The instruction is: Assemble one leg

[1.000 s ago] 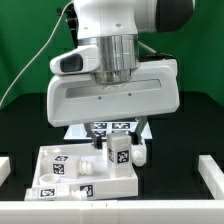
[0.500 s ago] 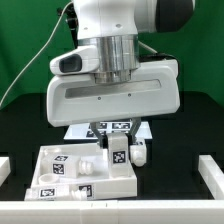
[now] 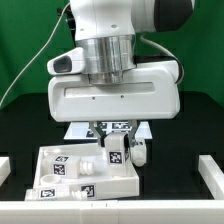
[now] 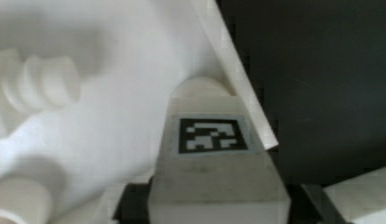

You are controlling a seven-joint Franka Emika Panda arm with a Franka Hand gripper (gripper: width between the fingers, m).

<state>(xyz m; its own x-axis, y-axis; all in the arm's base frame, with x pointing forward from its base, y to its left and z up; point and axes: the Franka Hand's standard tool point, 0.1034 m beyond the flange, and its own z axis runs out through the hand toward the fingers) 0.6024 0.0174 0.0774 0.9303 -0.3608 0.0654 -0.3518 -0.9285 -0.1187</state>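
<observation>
The leg (image 3: 118, 155) was clamped between the closed fingers of the gripper (image 3: 117, 144), at the white slab's (image 3: 60, 166) 3 o'clock edge. If lowered tilted, the hole could be missed and the slab shoved.

One slab (image 3: 112, 178), more than one leg (image 3: 118, 152)

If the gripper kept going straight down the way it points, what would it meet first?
The gripper holds the leg, so the leg leads. Below it lies the white slab, near its edge; the leg would probably press onto that first, though depth is unclear.
</observation>
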